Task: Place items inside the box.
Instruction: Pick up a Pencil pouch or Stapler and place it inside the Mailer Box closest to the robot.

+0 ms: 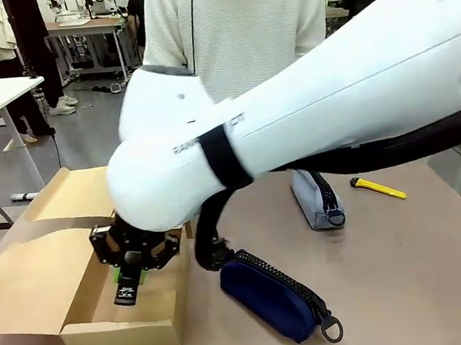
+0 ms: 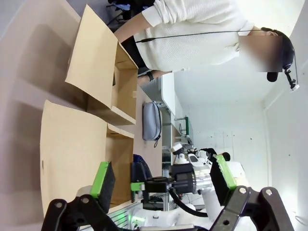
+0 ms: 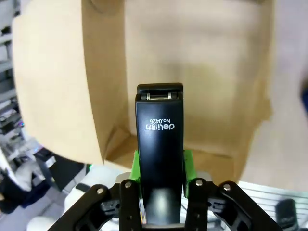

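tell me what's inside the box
The stapler, held by the right fingers, hangs in the open box. Its visible floor is bare; the part behind the stapler is hidden.

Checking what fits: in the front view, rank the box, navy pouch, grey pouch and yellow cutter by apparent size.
The box
navy pouch
grey pouch, unsure: farther off, partly hidden by the right arm
yellow cutter

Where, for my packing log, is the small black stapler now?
Front view, left side: the small black stapler is clamped in the right gripper over the open brown cardboard box.
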`<state>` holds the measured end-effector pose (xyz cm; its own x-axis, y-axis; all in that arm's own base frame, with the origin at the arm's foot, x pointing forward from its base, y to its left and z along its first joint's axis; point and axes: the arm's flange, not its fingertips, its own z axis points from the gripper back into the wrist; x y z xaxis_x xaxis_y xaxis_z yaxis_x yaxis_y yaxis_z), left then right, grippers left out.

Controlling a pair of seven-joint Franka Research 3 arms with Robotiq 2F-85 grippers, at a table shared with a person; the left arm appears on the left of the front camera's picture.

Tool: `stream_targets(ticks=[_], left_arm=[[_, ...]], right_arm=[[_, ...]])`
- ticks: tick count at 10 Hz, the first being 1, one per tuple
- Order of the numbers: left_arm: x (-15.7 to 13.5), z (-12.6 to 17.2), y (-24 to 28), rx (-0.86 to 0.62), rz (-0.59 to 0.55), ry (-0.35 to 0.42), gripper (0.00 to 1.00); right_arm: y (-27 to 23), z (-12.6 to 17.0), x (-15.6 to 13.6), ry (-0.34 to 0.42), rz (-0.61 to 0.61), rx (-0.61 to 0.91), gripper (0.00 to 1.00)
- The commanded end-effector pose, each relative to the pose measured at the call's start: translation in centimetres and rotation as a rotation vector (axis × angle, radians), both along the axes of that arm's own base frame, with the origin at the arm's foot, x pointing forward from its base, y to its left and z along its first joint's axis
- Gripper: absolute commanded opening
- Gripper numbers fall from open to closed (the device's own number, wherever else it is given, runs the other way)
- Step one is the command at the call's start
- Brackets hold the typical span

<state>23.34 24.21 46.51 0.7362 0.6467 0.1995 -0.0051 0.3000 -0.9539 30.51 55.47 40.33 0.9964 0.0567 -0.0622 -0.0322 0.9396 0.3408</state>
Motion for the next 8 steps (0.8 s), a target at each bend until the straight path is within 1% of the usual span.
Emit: stream_targets(ticks=[1,2,3,5,6,8], left_arm=[[0.0,0.0,-0.1,-0.006,0.000,-0.032,1.00],[0.0,0.0,-0.1,-0.006,0.000,-0.032,1.00],[0.0,0.0,-0.1,-0.006,0.000,-0.032,1.00],[0.0,0.0,-0.1,-0.006,0.000,-0.032,1.00],[0.0,0.0,-0.1,-0.006,0.000,-0.032,1.00],[0.0,0.0,-0.1,-0.006,0.000,-0.032,1.00]], right_arm=[[4.5,-0.9,0.8,0.022,0.020,-0.058,0.37],[5.3,-2.3,0.6,0.012,0.008,-0.093,0.37],[6.0,-3.4,0.8,-0.017,-0.021,-0.118,0.37],[6.3,-5.0,1.4,-0.035,-0.020,-0.130,0.37],[6.2,-5.7,1.5,0.008,-0.006,-0.134,0.37],[6.2,-6.0,2.0,0.007,-0.027,-0.143,0.37]])
